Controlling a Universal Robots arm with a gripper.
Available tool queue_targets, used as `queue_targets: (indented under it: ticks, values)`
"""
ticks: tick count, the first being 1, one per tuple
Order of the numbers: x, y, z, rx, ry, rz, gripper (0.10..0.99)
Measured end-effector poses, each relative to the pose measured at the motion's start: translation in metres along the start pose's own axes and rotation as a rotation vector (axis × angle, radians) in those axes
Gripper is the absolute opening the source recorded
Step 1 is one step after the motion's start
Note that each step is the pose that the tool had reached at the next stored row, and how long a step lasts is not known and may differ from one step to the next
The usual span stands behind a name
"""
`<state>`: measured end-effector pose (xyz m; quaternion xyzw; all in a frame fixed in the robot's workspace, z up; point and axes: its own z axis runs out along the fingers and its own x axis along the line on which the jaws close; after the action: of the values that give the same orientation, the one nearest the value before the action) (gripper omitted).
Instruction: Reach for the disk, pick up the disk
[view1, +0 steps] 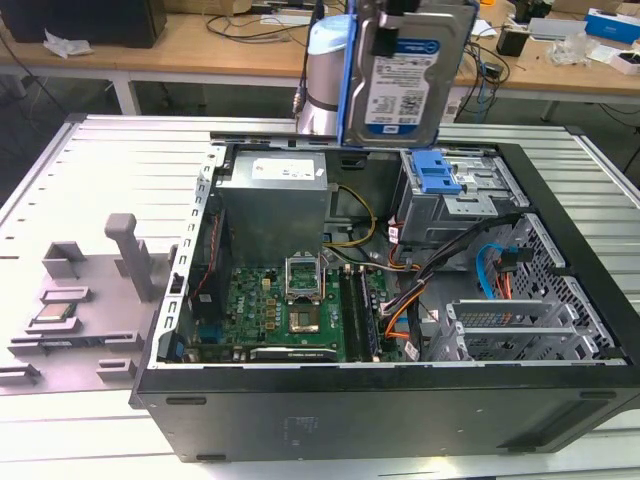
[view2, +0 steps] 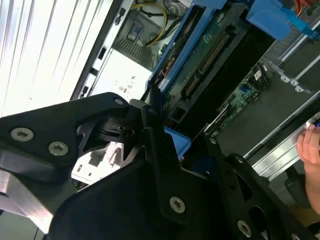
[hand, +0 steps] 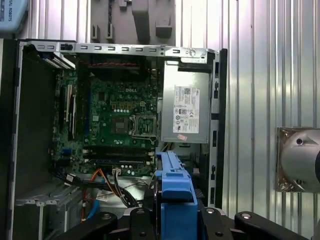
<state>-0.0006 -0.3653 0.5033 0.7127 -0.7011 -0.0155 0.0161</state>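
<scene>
The black metal gripper (hand: 175, 222) is pinching the disk (view1: 408, 75). The disk is a flat silver metal rectangle with a white and blue label. In the first wrist view, the black fingers (hand: 145, 222) press on both sides of the disk's bright blue plastic bracket (hand: 174, 192).

In the exterior view the disk hangs high in the air, standing on its edge. It is over the far part of the big black computer case (view1: 380, 415) and touches nothing below it. The label faces the camera. The blue bracket runs down the side of the disk at the exterior view's left. A pale blue and silver robot arm (view1: 325, 70) stands just behind the disk.

The case lies on its side with the top open, on a grey ridged metal table (view1: 100, 170). Inside it, a green circuit board (view1: 270, 305) sits at the near left. A silver metal power box (view1: 275, 195) sits at the far side of that board. A blue ridged plastic latch (view1: 437, 172) sits on top of a grey metal cage, under the disk. Orange and black wires (view1: 400, 300) run between the board and the cage.

On the table to the left of the case is a grey plastic holder (view1: 90, 300). A small square silver chip (view1: 55, 312) lies in it.

In the second wrist view, a person's fingers (view2: 311, 147) show beside a metal rail of the case.
</scene>
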Motion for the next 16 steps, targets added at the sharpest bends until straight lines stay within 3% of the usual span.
queue_targets:
  ticks: [1,5,7,11,13,16]
  values:
    - [0.0001,-0.0072,-0.0004,0.0,0.0001,0.0,0.365]
    - [0.0004,-0.0238,-0.0012,0.0,0.0001,0.0,0.365]
    - [0.0006,-0.0373,-0.0018,-0.001,0.0002,0.0,0.365]
    - [0.0008,-0.0509,-0.0024,-0.001,0.0001,0.0,0.365]
    - [0.0011,-0.0665,-0.0031,-0.001,0.0001,0.0,0.365]
    - [0.0012,-0.0772,-0.0036,-0.001,0.0001,0.0,0.365]
